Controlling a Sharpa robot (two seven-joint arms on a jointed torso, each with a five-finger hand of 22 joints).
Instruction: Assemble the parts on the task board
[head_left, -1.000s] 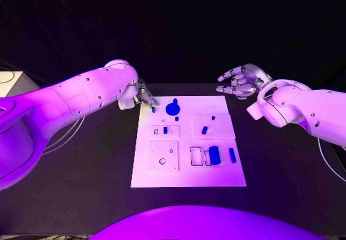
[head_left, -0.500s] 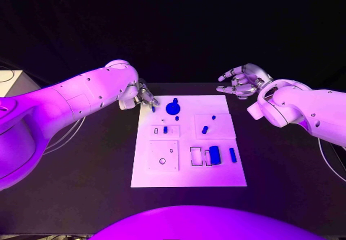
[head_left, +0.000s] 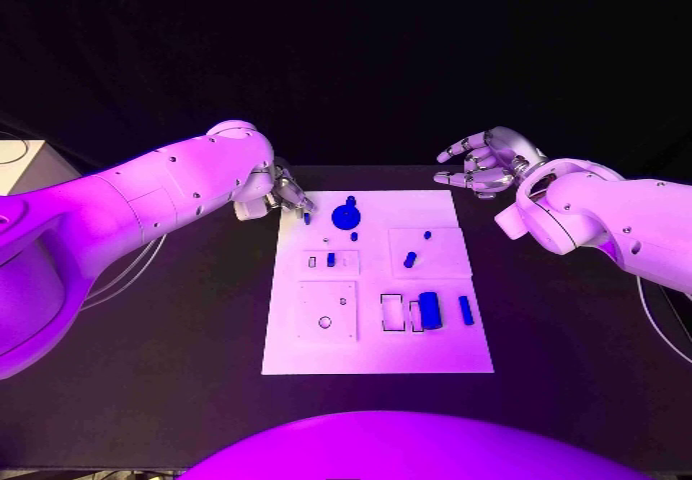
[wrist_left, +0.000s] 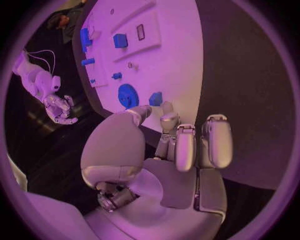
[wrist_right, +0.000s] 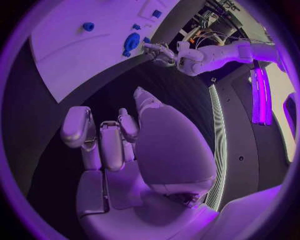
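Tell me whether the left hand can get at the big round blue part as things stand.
Probably yes: the left hand hovers at the task board's far left corner, the big round blue part lies just beside it, nothing between.

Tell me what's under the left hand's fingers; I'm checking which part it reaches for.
The left hand hovers at the task board's far-left corner. A small blue part lies just beyond its fingers; anything beneath them stays hidden.

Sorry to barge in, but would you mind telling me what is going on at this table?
A two-armed robot is working on a white task board with small blue parts on it. The left hand is at the board's far left corner, beside a small blue part and near the round blue part; whether it grips anything cannot be told. The right hand hovers off the far right corner, holding nothing.
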